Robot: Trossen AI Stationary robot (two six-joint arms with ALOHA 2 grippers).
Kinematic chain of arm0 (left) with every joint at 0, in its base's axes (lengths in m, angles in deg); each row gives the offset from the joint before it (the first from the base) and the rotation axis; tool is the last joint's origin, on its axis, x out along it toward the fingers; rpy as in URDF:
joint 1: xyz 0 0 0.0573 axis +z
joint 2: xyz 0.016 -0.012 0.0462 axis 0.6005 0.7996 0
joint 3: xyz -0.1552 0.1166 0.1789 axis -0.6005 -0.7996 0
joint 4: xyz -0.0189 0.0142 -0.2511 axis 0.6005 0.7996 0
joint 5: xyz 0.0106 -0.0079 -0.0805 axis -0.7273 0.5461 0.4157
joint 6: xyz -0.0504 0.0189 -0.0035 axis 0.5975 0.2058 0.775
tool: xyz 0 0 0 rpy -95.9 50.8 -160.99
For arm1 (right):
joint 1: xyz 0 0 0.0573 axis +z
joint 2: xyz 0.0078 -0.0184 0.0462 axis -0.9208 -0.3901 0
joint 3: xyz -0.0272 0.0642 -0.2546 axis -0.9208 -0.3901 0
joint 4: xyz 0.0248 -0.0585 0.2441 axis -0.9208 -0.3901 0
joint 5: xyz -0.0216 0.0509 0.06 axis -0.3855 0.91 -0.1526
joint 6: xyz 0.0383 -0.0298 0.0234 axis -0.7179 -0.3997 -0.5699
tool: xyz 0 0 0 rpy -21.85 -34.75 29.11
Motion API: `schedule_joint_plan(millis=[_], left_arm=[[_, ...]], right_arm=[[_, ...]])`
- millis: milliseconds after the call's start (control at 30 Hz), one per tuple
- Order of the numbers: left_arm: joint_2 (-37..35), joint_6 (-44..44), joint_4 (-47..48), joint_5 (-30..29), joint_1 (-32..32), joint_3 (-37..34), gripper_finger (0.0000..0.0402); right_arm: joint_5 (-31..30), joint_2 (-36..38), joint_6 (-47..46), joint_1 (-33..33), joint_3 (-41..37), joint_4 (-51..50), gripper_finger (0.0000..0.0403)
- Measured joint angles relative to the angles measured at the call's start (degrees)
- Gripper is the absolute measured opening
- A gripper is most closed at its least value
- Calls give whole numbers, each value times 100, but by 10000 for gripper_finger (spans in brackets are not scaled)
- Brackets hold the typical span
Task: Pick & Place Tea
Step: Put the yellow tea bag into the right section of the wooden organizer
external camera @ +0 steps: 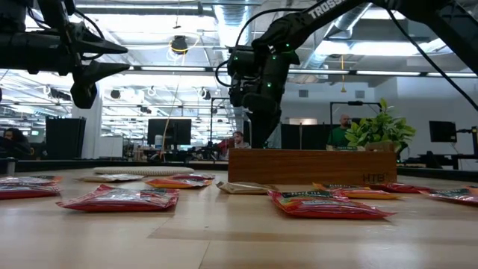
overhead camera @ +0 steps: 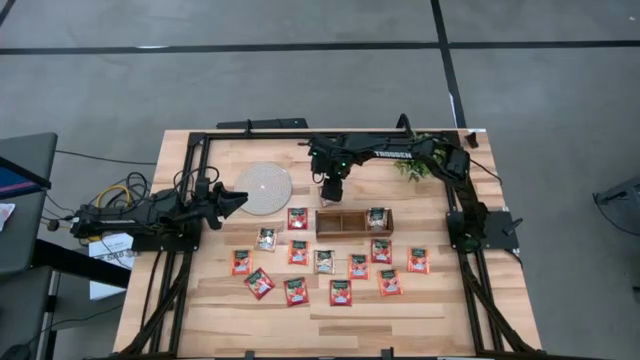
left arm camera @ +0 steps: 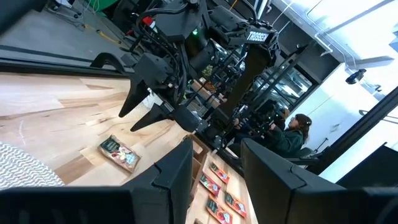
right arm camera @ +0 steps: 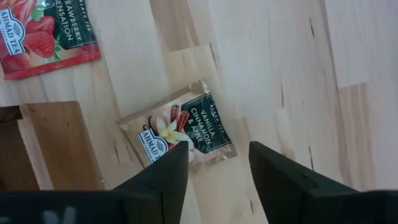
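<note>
The right gripper (overhead camera: 329,192) hangs with its fingers apart and empty, just behind the left end of the wooden tray (overhead camera: 354,222). The tea sachets (overhead camera: 341,292) lie flat on the wooden table (overhead camera: 450,300), mostly in front of the tray; one (overhead camera: 376,217) lies in its right compartment. The left gripper (overhead camera: 236,203) is open beside the white disc (overhead camera: 263,187).

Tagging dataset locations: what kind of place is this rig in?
Likely an open-plan office or lab. The low view shows a monitor on desks behind the table, exposed ceiling lights, and a seated person. The left wrist view shows another person.
</note>
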Motion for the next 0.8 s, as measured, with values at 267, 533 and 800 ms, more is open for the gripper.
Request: schedule_joint_plan(millis=[267, 533, 800], left_arm=[[0, -4, -2, -2, 0, 0, 129], [0, 2, -2, 2, 0, 0, 129], [2, 33, 36, -47, 0, -2, 129]], right_arm=[[23, 0, -365, -47, 0, -97, 155], [33, -372, -402, -69, 13, -185, 166], [15, -411, -598, -89, -1, -18, 165]])
